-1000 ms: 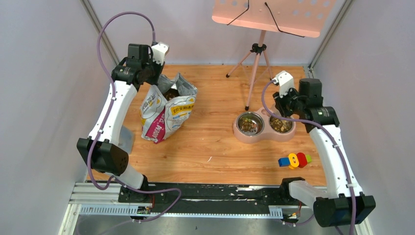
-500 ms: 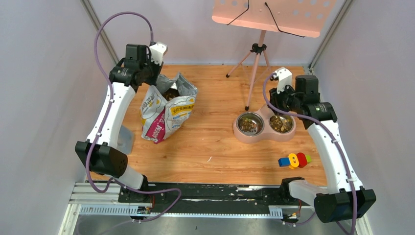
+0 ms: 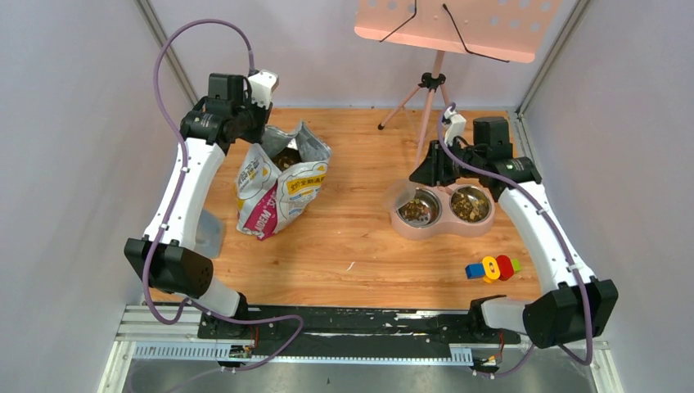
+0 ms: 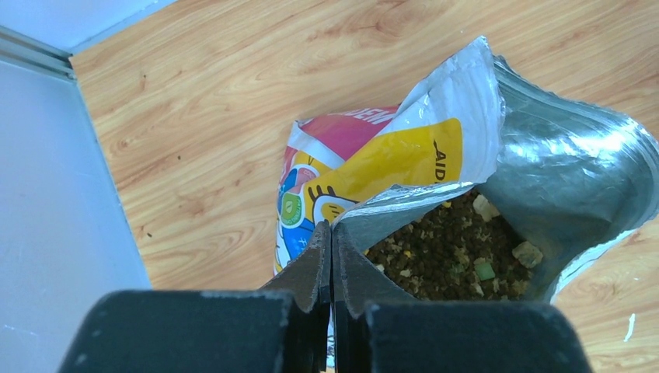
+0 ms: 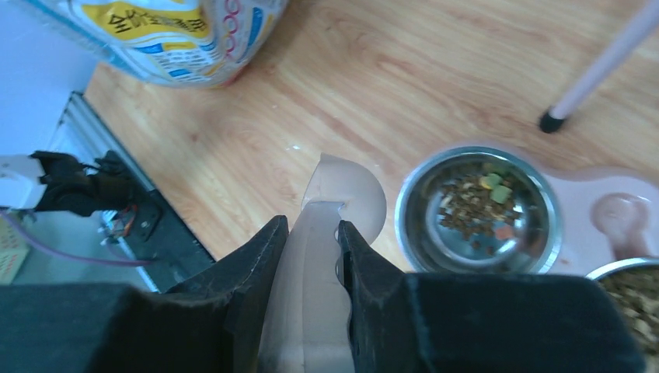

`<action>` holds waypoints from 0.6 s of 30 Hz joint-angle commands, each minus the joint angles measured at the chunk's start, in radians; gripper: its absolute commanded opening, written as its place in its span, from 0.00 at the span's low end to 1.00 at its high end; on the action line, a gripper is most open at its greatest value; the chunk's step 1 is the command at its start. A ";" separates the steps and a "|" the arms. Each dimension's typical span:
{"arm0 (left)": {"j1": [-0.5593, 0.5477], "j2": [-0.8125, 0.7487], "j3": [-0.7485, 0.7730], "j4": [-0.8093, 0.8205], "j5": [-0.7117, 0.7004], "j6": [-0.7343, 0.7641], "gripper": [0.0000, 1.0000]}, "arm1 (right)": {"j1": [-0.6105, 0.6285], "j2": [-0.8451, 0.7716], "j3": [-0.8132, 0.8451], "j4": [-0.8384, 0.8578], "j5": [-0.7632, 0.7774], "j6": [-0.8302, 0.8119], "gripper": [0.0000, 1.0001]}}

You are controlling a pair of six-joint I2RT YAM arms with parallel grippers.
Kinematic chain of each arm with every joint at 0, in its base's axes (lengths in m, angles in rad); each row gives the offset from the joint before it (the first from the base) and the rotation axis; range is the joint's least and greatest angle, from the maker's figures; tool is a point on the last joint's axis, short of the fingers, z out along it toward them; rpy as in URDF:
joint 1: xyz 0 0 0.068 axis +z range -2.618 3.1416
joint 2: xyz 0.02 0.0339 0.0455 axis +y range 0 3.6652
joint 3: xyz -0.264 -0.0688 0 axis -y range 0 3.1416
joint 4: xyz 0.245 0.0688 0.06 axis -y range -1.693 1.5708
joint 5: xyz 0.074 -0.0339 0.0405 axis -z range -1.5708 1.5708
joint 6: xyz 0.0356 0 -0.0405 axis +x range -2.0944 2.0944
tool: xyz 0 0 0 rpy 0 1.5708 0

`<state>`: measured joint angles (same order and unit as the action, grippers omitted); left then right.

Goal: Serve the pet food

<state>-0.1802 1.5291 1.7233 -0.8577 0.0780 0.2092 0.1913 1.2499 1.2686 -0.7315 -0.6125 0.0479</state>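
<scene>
From above, the left tool [image 3: 255,139] sits at the far-left lip of an open printed bag [image 3: 278,188] standing on the wooden counter [image 3: 360,250], and pet food [image 3: 286,157] shows dark inside the bag's mouth. Well to the right, the right tool [image 3: 427,172] hangs over the far-left side of a pink feeder [image 3: 399,223]. Both of the feeder's steel bowls hold kibble, the right one more than the left. A coloured toy [image 3: 493,268] lies nearer the arms, and a music stand [image 3: 454,29] rises behind the feeder. In the left wrist view the fingers are pressed together with no gap, their tips meeting on the silver foil edge of the bag's mouth. Kibble lies in the bag just right of the tips, mixed with a few pale and green bits. In the right wrist view the fingers stand partly apart, clamped on the handle of a clear scoop [image 5: 346,190]. The scoop's bowl juts out above bare wood, just beside the left steel bowl and its thin scatter of kibble.
</scene>
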 commanded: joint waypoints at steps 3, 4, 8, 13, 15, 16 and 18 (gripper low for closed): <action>0.001 -0.048 0.065 0.094 0.064 -0.044 0.00 | 0.072 0.071 0.008 0.095 -0.173 0.045 0.00; 0.001 -0.049 0.064 0.092 0.069 -0.046 0.00 | 0.082 0.082 0.010 0.101 -0.190 0.043 0.00; 0.001 -0.053 0.061 0.088 0.085 -0.040 0.00 | 0.118 0.125 -0.007 0.120 -0.257 0.031 0.00; 0.001 -0.053 0.067 0.089 0.092 -0.031 0.00 | 0.144 0.171 -0.046 0.132 -0.384 0.027 0.00; 0.001 -0.050 0.065 0.089 0.088 -0.027 0.00 | 0.154 0.189 -0.063 0.152 -0.410 0.039 0.00; 0.000 -0.049 0.061 0.089 0.087 -0.026 0.00 | 0.160 0.197 -0.074 0.169 -0.411 0.047 0.00; 0.000 -0.047 0.057 0.088 0.087 -0.027 0.00 | 0.174 0.219 -0.086 0.202 -0.415 0.065 0.00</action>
<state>-0.1795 1.5280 1.7271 -0.8730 0.1169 0.1879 0.3424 1.4391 1.2030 -0.6300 -0.9386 0.0830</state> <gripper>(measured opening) 0.006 0.276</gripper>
